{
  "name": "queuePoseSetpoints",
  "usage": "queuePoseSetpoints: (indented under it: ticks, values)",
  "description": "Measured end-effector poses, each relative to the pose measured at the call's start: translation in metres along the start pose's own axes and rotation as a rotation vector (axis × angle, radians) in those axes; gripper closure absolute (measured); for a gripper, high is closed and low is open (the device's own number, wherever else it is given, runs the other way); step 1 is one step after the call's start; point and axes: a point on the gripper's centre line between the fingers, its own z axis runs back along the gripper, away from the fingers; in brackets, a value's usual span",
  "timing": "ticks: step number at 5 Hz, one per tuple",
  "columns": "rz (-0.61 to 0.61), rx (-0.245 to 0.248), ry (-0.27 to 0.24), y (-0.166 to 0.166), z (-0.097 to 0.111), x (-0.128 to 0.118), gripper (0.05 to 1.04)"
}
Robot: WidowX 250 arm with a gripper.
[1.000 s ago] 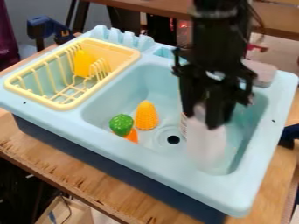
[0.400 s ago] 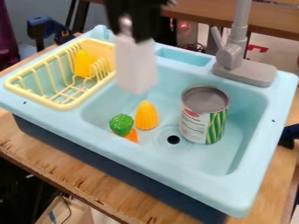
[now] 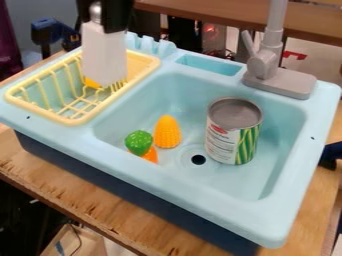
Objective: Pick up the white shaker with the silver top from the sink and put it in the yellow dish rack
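the white block looks matt, the sink smooth plastic.

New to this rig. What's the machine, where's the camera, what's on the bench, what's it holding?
The machine is one black robot arm, entering from the top. All pictures come from one fixed camera looking down at a slant. Its gripper holds a white, block-like object, moved from the sink's right side to over the yellow rack. The toy sink sits on a wooden table. In its basin: a can, a yellow corn-like toy and a green toy beside something orange.
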Motion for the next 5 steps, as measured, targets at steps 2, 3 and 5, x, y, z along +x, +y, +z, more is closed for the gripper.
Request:
queuePoseSetpoints:
  ticks: [2,3,5]
  values:
    - [-0.039,0.082,0.050,0.024,-0.011,0.003,0.553]
    - [-0.034,0.081,0.077,0.044,-0.015,-0.007,0.553]
    - [-0.036,0.011,0.021,0.050,-0.052,-0.015,0.553]
